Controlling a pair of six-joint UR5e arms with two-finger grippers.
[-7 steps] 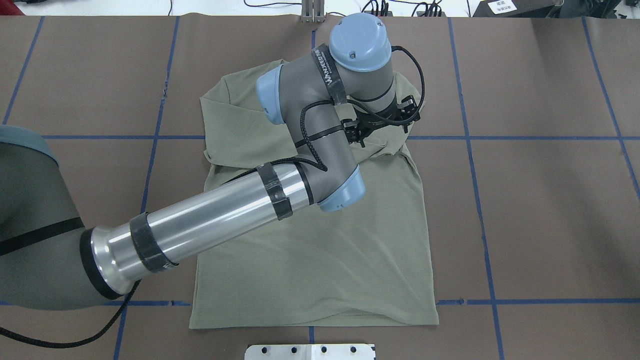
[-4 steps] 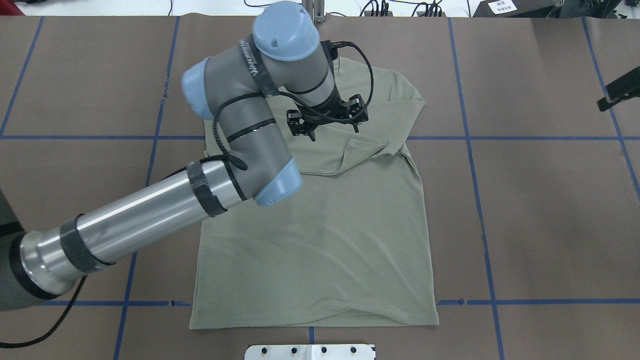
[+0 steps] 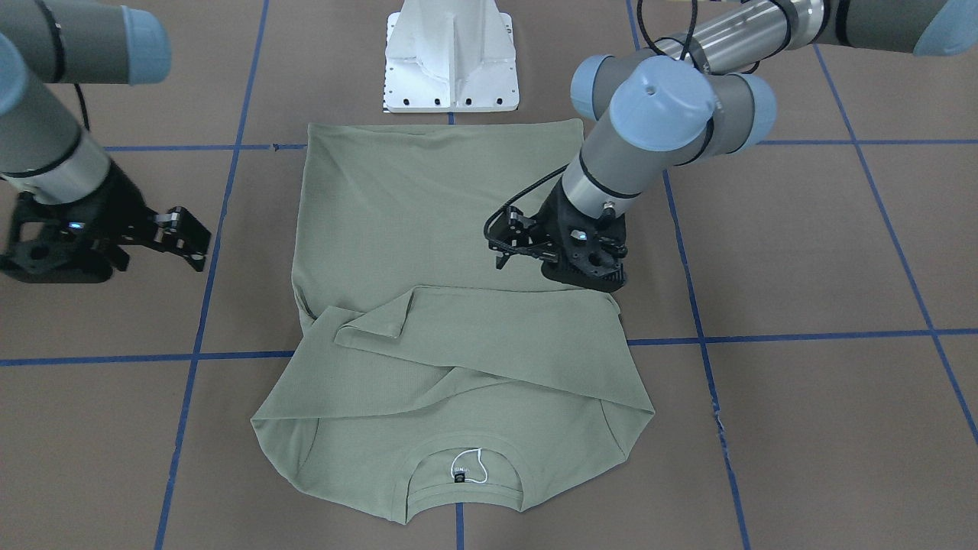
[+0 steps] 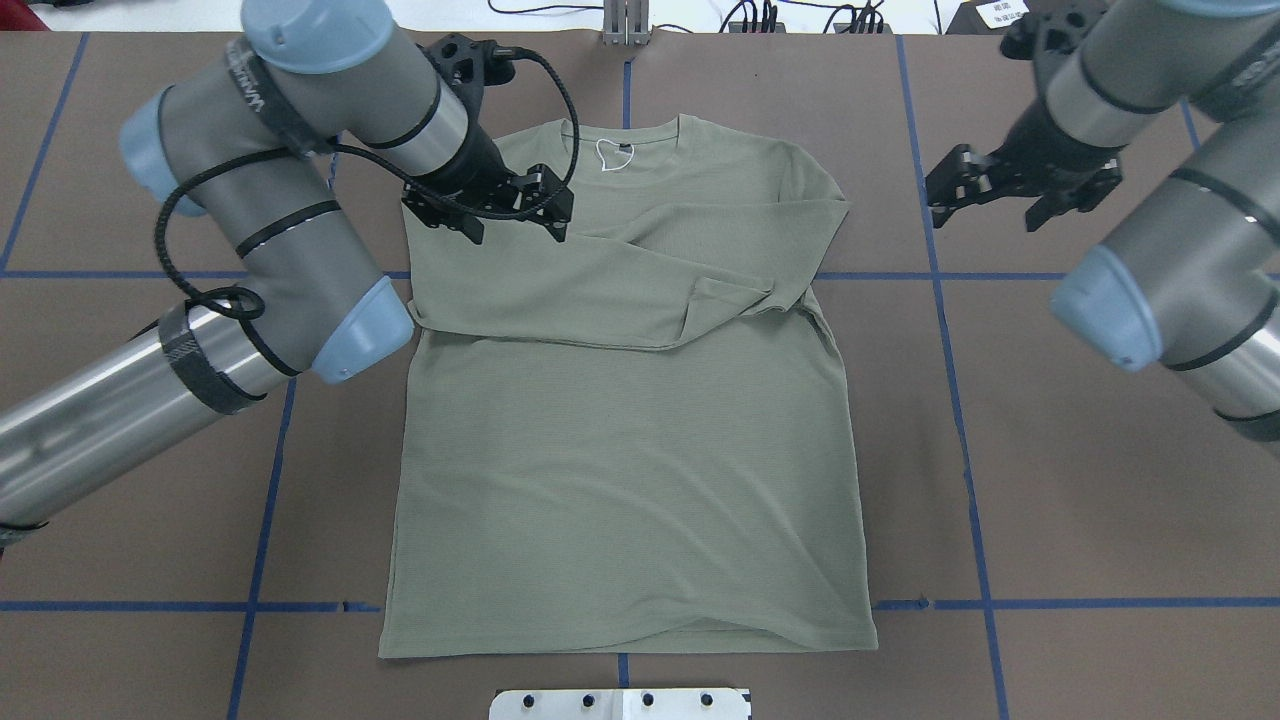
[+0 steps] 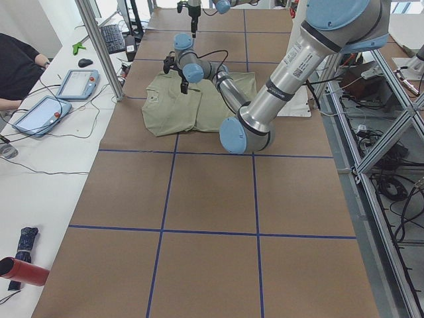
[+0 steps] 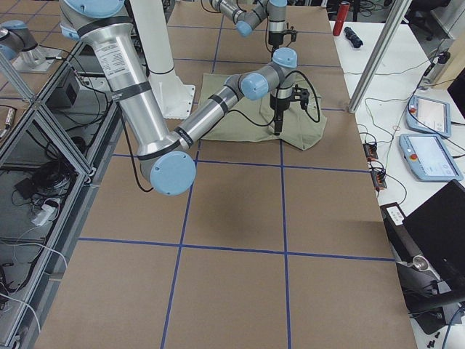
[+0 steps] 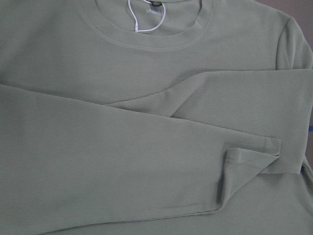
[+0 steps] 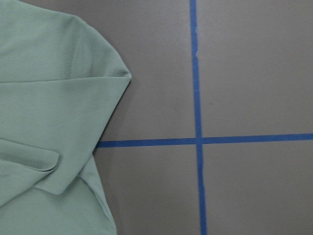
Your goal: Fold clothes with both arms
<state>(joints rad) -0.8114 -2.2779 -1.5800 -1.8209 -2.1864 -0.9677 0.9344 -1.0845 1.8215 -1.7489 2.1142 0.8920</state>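
Note:
The sage-green shirt (image 4: 630, 450) lies flat on the brown table, neck away from the robot, with both sleeves folded across the chest. Its white string loop (image 4: 610, 152) shows at the neck. My left gripper (image 4: 515, 232) hovers open and empty over the shirt's left shoulder; in the front-facing view it (image 3: 535, 248) is on the right. Its wrist view shows the collar and crossed sleeves (image 7: 122, 147). My right gripper (image 4: 985, 205) is open and empty over bare table to the right of the shirt's right shoulder (image 8: 44, 112); it also shows in the front-facing view (image 3: 153, 237).
Blue tape lines (image 4: 955, 400) grid the table. The white pedestal base (image 3: 451, 53) stands just behind the shirt's hem. Operators' tablets (image 5: 73, 83) and a red bottle (image 5: 20, 270) lie on the white bench beyond the table's far side.
My left arm swung left across the shirt, from the right shoulder to the left shoulder. My right arm came into view at the right. The shirt lies unchanged.

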